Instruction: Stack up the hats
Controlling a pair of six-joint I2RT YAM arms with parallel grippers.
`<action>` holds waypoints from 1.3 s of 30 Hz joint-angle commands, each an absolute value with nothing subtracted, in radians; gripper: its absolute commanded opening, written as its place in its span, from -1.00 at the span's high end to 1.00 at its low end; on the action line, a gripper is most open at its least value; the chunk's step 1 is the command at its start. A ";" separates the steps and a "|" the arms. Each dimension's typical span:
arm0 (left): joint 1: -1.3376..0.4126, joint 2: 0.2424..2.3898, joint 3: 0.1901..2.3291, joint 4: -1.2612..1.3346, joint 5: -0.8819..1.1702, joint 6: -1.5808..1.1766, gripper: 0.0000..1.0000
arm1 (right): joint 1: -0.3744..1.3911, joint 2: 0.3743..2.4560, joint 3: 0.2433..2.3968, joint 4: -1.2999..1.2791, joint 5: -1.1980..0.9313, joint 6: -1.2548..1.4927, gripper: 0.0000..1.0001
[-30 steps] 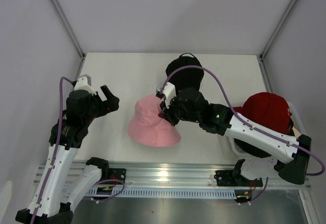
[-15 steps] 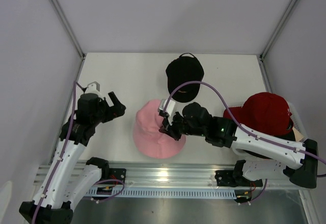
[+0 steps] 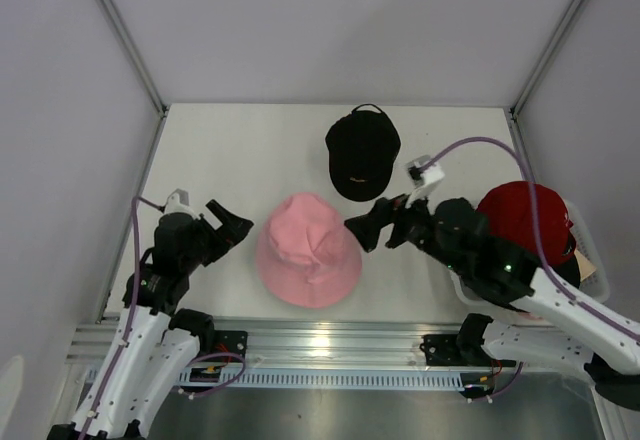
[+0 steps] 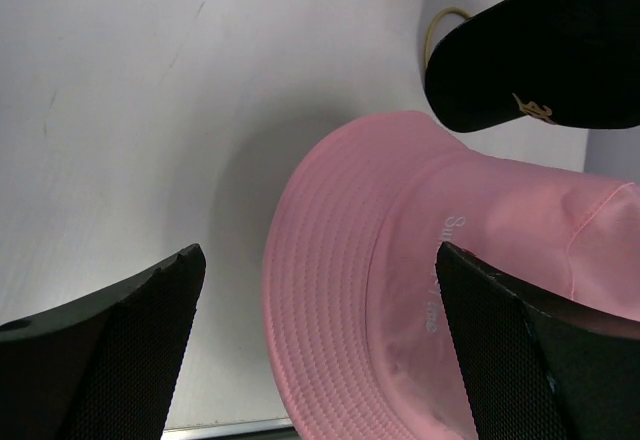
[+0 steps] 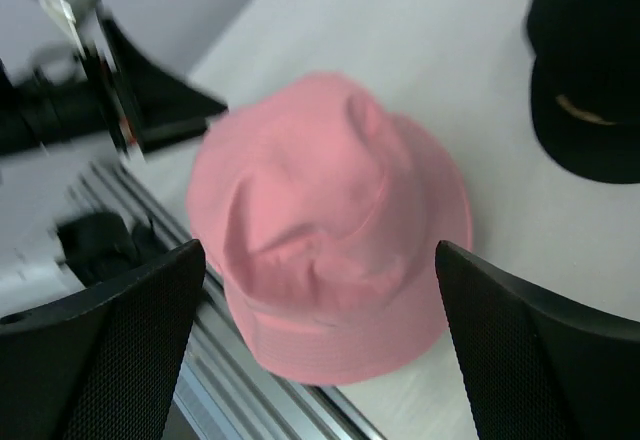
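The white table [image 3: 230, 150] is seen across the middle of the top view. A pink bucket hat [image 3: 308, 263] is laid crown up at lower centre. A red cap [image 3: 528, 220] is seen at the right edge, and a black cap [image 3: 362, 152] at upper centre, apart from the pink one. The right gripper [image 3: 375, 225] is held spread wide and empty just right of the pink hat. The left gripper [image 3: 232, 218], likewise spread and empty, is near its left brim.

- bright, even white light from overhead, with a glare patch on the metal rail [image 3: 320, 338].
- a soft shadow lies on the desk [image 4: 150, 80] beside the pink hat [image 4: 420, 290].
- the right wrist view is blurred throughout, and the black cap [image 5: 590, 90] loses detail.
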State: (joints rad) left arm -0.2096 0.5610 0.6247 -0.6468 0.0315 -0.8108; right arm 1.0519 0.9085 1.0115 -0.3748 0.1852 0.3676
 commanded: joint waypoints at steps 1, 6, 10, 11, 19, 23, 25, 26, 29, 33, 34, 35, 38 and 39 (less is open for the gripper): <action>-0.198 0.531 0.563 -0.545 0.078 -0.899 -0.99 | 0.990 0.790 0.971 -0.370 0.325 0.592 -0.99; -0.198 0.583 0.485 -0.496 0.123 -0.956 -0.99 | 0.818 0.790 0.800 -0.382 0.280 0.812 -0.99; -0.198 0.557 0.420 -0.433 0.143 -1.003 -0.99 | 0.795 0.805 0.661 -0.275 0.250 0.934 -0.99; -0.198 0.545 0.410 -0.416 0.149 -1.003 -0.99 | 0.796 0.811 0.629 -0.232 0.242 0.948 -0.99; -0.198 0.496 0.537 -0.555 0.054 -0.833 -0.95 | 0.867 0.923 0.667 -0.166 0.270 0.850 -0.99; -0.198 0.469 0.650 -0.604 0.021 -0.718 -0.82 | 0.929 1.025 0.780 -0.242 0.381 0.775 -0.99; -0.198 0.483 0.731 -0.632 0.043 -0.643 -0.75 | 0.942 1.061 0.852 -0.274 0.423 0.747 -0.99; -0.198 0.489 0.751 -0.641 0.064 -0.623 -0.69 | 0.942 1.068 0.871 -0.287 0.431 0.720 -0.99; -0.198 0.497 0.842 -0.672 0.136 -0.542 -0.48 | 0.937 1.065 0.931 -0.288 0.452 0.684 -0.99; -0.201 0.491 0.908 -0.672 0.350 -0.463 -0.29 | 0.919 1.043 0.969 -0.265 0.442 0.631 -0.99; -0.209 0.494 0.922 -0.673 0.379 -0.460 -0.29 | 0.914 1.039 0.976 -0.259 0.430 0.624 -0.99; -0.216 0.497 0.925 -0.675 0.396 -0.457 -0.29 | 0.908 1.037 0.985 -0.250 0.423 0.618 -0.99; -0.255 0.512 0.885 -0.654 0.371 -0.462 -0.29 | 0.908 1.043 0.980 -0.200 0.361 0.609 -0.99; -0.262 0.524 0.873 -0.637 0.383 -0.475 -0.29 | 0.908 1.052 0.970 -0.189 0.341 0.611 -0.99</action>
State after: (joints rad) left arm -0.2375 0.4938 0.8913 -0.6521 0.3042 -0.5060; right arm 0.9096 1.0473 0.9470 -0.2539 0.3740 0.6449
